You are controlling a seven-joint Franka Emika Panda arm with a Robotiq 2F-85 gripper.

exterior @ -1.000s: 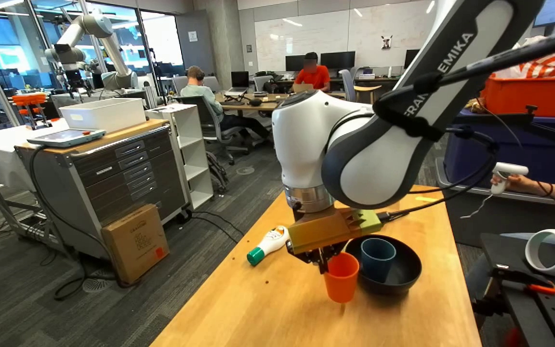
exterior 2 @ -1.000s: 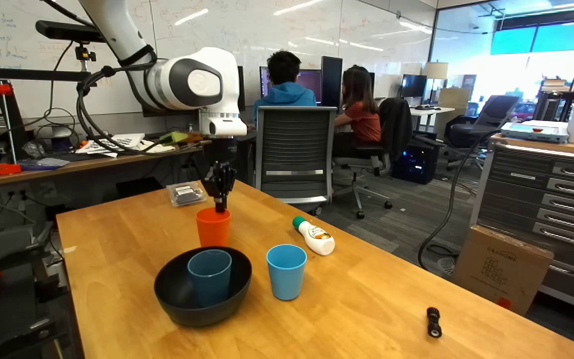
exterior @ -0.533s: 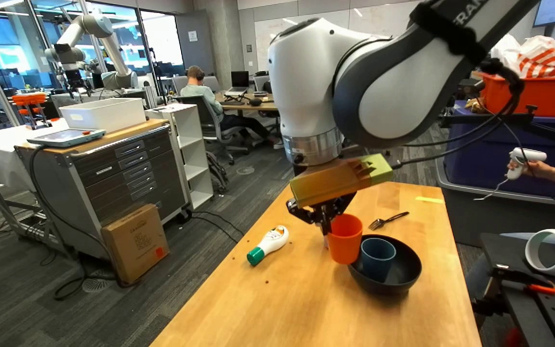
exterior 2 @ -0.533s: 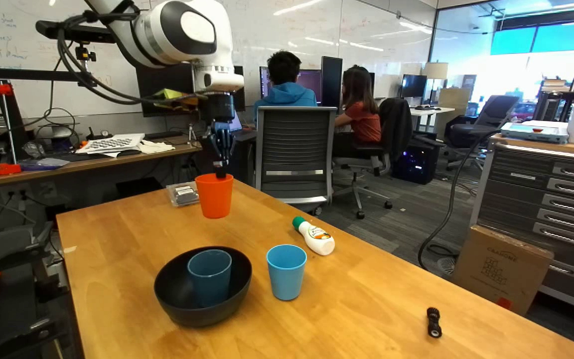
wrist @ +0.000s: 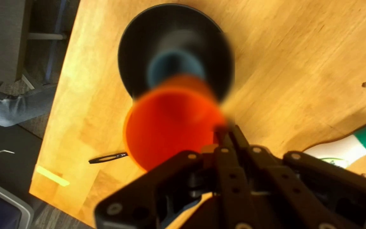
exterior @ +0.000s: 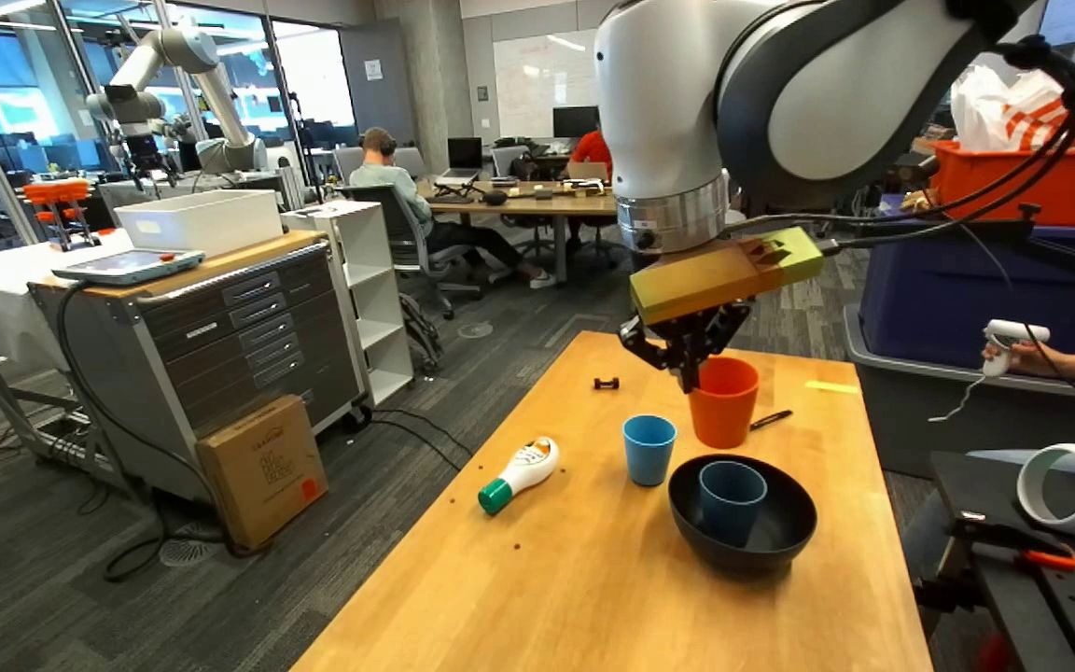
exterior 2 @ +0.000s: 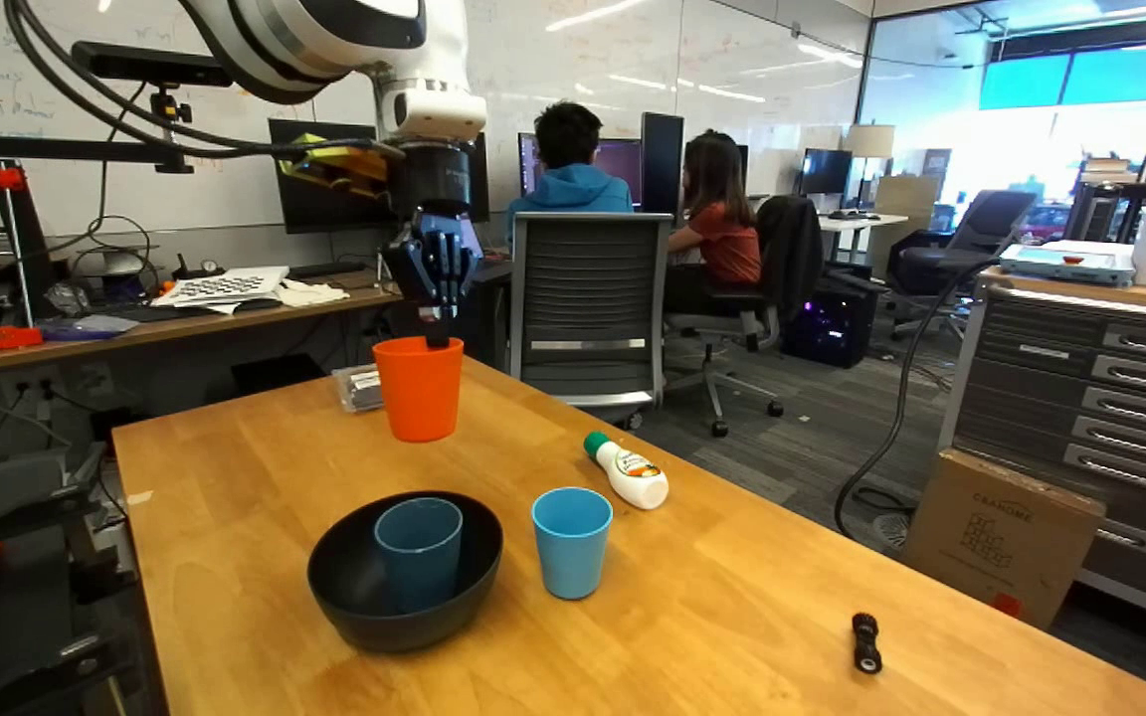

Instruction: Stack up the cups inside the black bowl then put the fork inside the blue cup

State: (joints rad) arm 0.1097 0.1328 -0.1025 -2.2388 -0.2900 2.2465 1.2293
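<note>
My gripper (exterior: 690, 379) is shut on the near-side rim of the orange cup (exterior: 722, 406) and holds it upright above the table. The cup also shows in an exterior view (exterior 2: 419, 393) and, large and blurred, in the wrist view (wrist: 170, 124). The black bowl (exterior: 689, 527) stands on the table with a dark blue cup (exterior: 732, 504) upright inside it. In the wrist view, the orange cup partly covers the bowl (wrist: 127, 60) and the dark blue cup (wrist: 156, 70). A light blue cup (exterior 2: 571, 547) stands beside the bowl. The black fork (wrist: 106, 158) lies on the table, partly hidden by the orange cup.
A white bottle with a green cap (exterior: 521, 474) lies on the table (exterior: 500, 616). A small black dumbbell-shaped object (exterior 2: 865, 643) lies further off. A clear plastic package (exterior 2: 359, 388) lies at the table's edge. Yellow tape (exterior: 831, 386) marks one corner.
The gripper has risen with the orange cup and moved sideways, to the right in an exterior view. The light blue cup has come out from behind the arm there. Bowl and bottle are unmoved.
</note>
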